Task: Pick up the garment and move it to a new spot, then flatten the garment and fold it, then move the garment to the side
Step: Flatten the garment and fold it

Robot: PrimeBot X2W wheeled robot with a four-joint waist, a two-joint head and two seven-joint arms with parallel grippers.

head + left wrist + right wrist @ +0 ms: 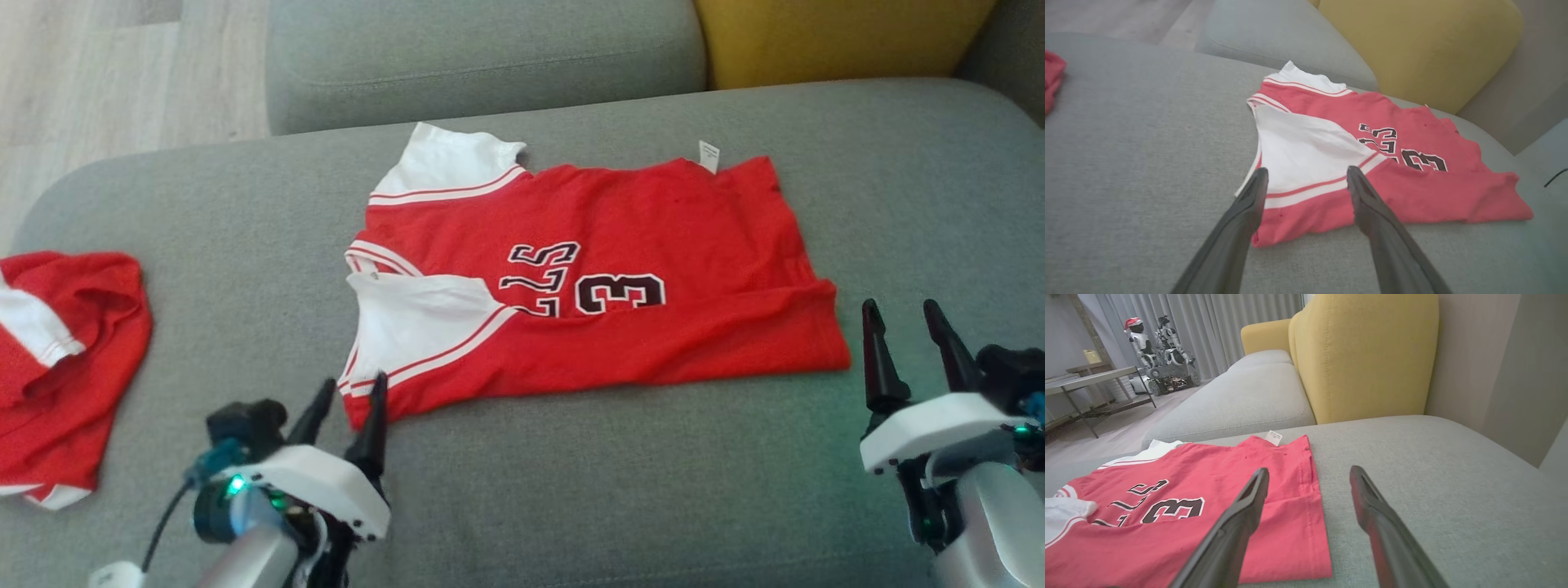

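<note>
One numbered garment (pixel 653 220), grey sofa (pixel 571 490), yellow cushion (pixel 841 41)

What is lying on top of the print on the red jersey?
The near edge of the jersey is folded over it, beside a white sleeve. Part of the print shows; the rest is covered.

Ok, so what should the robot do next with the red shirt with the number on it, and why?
Probably lower the left gripper and pinch the jersey's near sleeve-end corner. Its fingers are open, hold nothing, and straddle that corner in the left wrist view. The right gripper hangs open just past the hem end, so the left looks better placed to start.
</note>
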